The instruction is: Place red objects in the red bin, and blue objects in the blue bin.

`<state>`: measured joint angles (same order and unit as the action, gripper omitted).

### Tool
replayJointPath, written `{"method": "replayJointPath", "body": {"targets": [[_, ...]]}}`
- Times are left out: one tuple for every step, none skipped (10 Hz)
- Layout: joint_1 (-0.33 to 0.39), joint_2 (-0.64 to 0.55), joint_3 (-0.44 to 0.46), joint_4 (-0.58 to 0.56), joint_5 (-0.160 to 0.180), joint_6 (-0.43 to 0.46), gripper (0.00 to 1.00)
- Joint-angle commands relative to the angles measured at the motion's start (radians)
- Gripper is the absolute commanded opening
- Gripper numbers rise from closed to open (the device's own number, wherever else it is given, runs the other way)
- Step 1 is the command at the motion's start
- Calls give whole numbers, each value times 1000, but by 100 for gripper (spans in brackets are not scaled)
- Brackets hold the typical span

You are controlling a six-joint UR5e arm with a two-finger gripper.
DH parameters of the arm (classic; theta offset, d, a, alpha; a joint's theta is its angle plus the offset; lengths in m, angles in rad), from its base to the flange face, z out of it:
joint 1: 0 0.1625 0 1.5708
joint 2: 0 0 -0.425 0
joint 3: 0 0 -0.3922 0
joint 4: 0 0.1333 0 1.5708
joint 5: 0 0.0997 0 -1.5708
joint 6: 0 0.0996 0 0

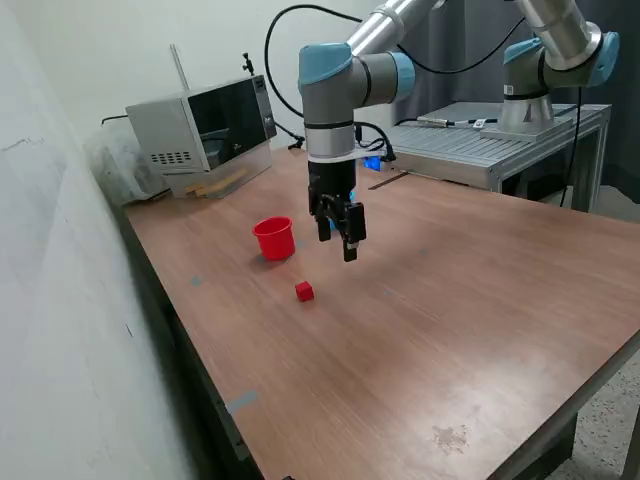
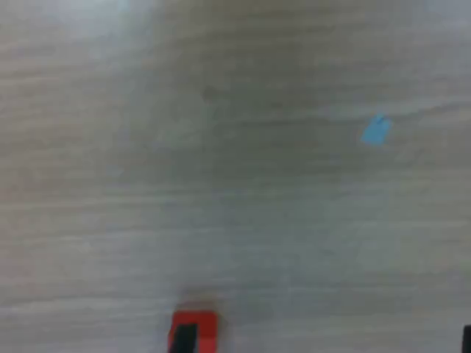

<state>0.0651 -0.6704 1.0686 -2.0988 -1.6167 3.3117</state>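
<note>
1. I've got the gripper (image 1: 338, 237) hanging above the brown wood-grain desk (image 1: 470, 330), fingers pointing down and standing fully apart, released, with nothing between them that I can make out.
2. One small plain red cube (image 1: 304, 291) sits on the desk just below and toward the exterior view's left of the fingers; the wrist view catches it at the picture's edge (image 2: 194, 332), blurred.
3. The small round red plastic cup-like bin (image 1: 274, 238) stands upright near that cube, further back on the desk, clear of the arm.
4. No blue bin or dark-blue cubes that I can identify; something blue shows behind the arm, too hidden to name. A pale blue fleck (image 2: 375, 130) shows on the wood in the wrist view.
5. My read: we're on the red cube pick, approach not yet finished.
6. Next I'd shift over until the cube is centred between the fingers, descend, close, then carry it to the red bin.
</note>
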Motion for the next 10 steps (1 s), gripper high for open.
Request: {"method": "replayJointPath", "body": {"targets": [[-21, 40, -35, -33, -3, 0, 100], [-21, 55, -33, -44, -3, 0, 100], [-21, 67, -29, -62, -3, 0, 100], [-21, 89, -29, -78, -3, 0, 100], [-21, 101, -35, -92, -5, -1, 100], [-22, 112, -39, -102, -6, -1, 100], [-27, 124, -48, -107, -14, -1, 100], [-33, 132, -58, -110, -17, -1, 100], [-44, 138, -65, -119, -23, -1, 100], [-56, 143, -68, -127, -29, -1, 100]]}}
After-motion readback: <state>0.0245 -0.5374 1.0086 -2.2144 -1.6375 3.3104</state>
